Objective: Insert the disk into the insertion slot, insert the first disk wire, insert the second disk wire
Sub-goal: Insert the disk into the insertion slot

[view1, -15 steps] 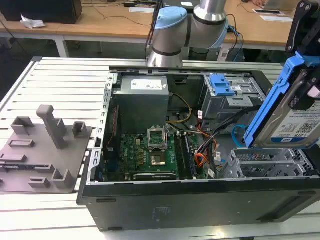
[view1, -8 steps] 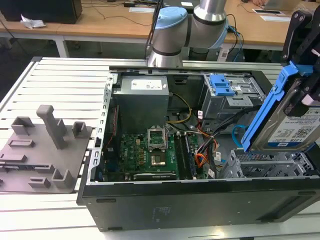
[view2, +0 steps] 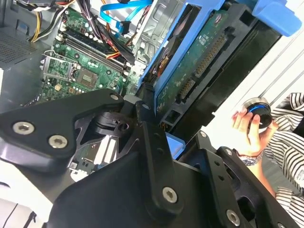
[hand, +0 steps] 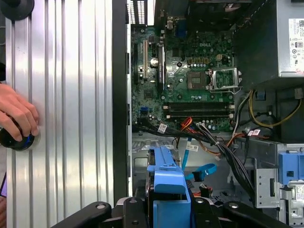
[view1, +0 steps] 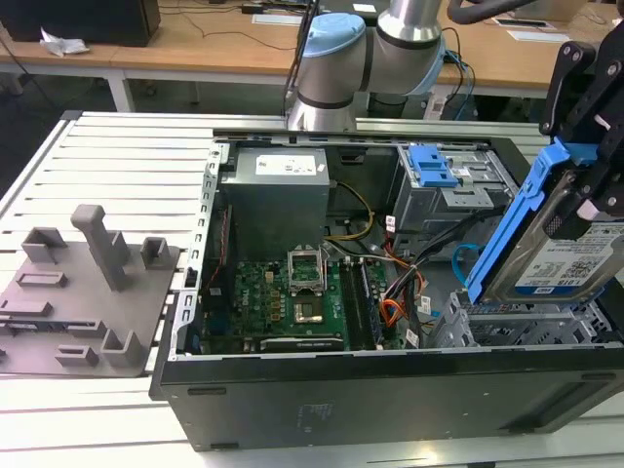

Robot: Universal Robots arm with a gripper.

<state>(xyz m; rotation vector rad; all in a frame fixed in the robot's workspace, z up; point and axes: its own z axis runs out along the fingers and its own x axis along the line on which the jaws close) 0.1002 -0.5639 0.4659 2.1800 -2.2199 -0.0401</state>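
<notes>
**Disk held tilted over the slot**

The disk (view1: 568, 256), in its blue caddy, is clamped in the claw (hand: 168, 211). The claw's fingers are closed on the caddy's upper end, and the caddy's blue edge sits between them in the first wrist view.

The disk is above the slot (view1: 517, 328) and not yet inside it. Its long axis runs steeply, with the held end high and the lower end dropping towards the slot's mouth and the exterior view's left. From the claw, then, the slot lies below, roughly along that axis. The lower end is very close to the slot's rim, but I cannot tell whether they touch.

The second wire (view1: 459, 255) loops just beside the slot, on the side towards the motherboard (view1: 292, 292). It is not plugged into the disk. The slot sits in one corner of the open case (view1: 390, 390).

Well apart from the slot, outside the case, a person's hand (hand: 16, 111) rests on a round knob on the ribbed desk (hand: 71, 95).
</notes>
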